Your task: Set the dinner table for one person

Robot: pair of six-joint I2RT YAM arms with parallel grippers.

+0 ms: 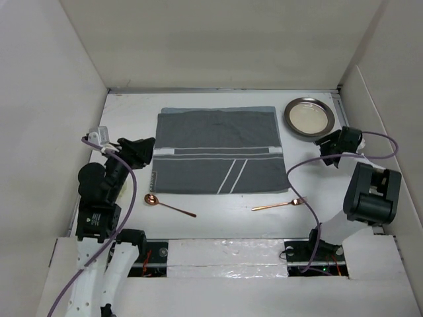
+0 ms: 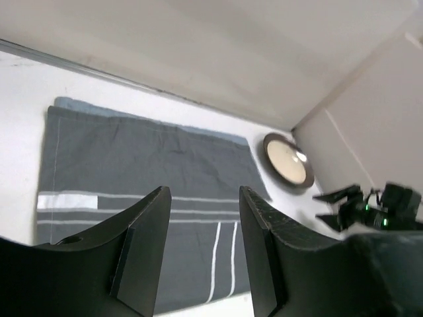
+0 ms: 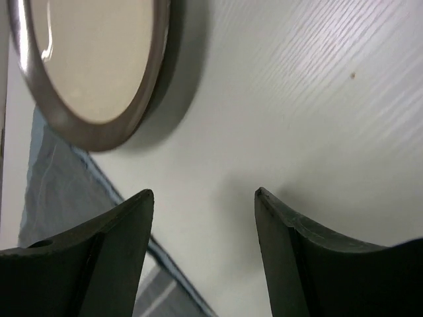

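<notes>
The white surface [image 1: 225, 221] fills the space between upright white panels, with both arm bases at its near edge; nearest to them lie a copper spoon [image 1: 168, 205] on the left, its bowl pointing left, and a copper fork [image 1: 277, 205] on the right, its tines pointing right; both rest on the bare surface, just in front of the near edge of a dark grey mat [image 1: 218, 152] with pale stripes; whether the spoon's bowl touches the mat's near-left corner cannot be told. The mat lies flat in the middle of the surface, a paler strip showing along its far edge. The left claw [image 1: 142, 150] sits at the mat's left edge, its fingers [image 2: 142, 254] spread with nothing between them, and its camera looks across the mat from above. The right claw [image 1: 328, 142] sits off the mat's right edge, over bare surface, also spread and holding nothing; whether it touches the surface cannot be told. Just beyond it, in the far right corner, a round plate [image 1: 308, 117] with a metal rim and pale centre rests on the surface, near the mat's far-right corner but apart from it.
</notes>
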